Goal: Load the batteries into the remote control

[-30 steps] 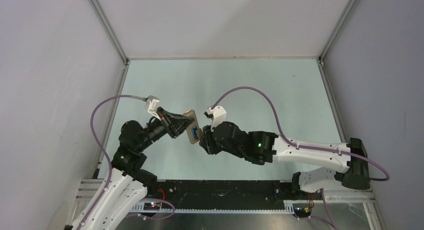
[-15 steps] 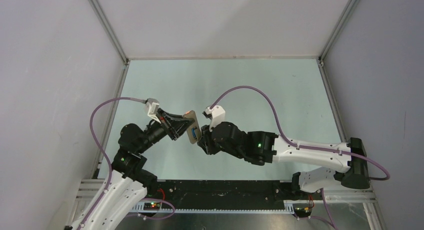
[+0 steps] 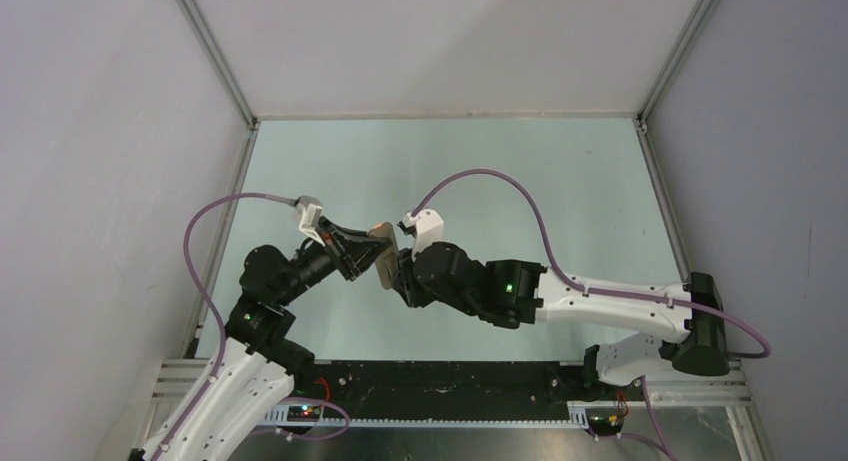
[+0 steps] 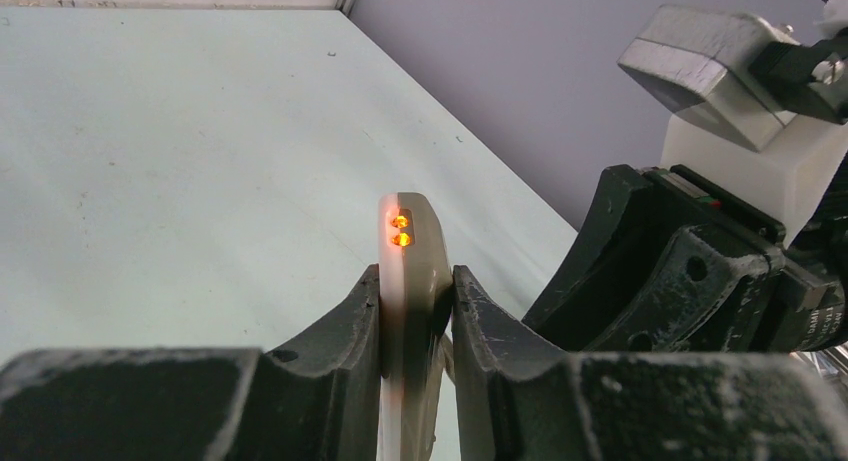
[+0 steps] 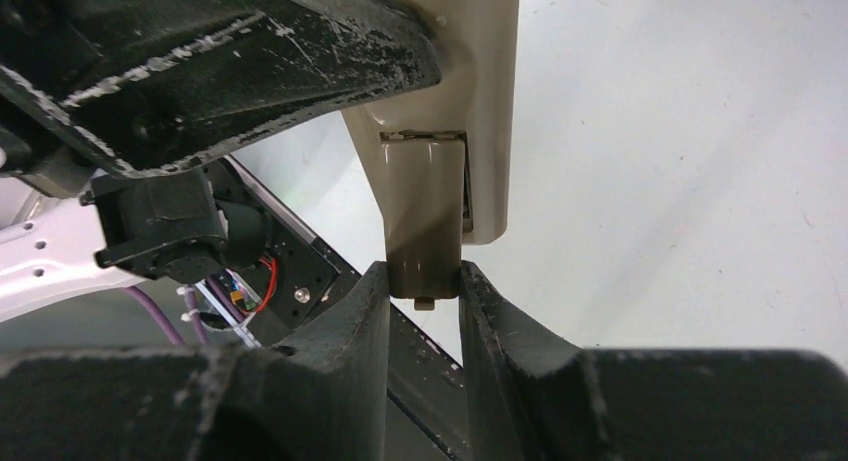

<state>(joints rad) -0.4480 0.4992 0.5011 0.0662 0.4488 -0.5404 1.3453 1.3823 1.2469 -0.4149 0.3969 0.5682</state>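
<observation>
Beige-grey remote control (image 4: 409, 256), held edge-on off the table, clamped between the fingers of the left gripper (image 4: 415, 299). Right gripper (image 5: 425, 286) pinches the small cover piece (image 5: 425, 196) lying against the remote's back. Batteries not visible, presumably beneath it. Step judged: refitting the cover. Next move calls for a straight, aligned slide until it seats.

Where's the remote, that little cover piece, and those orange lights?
Remote (image 4: 410, 286): left wrist view, its narrow edge.
Cover (image 5: 425, 216): right wrist view, middle of its face.
Orange lights (image 4: 401, 239): left wrist view, the lower light.
</observation>
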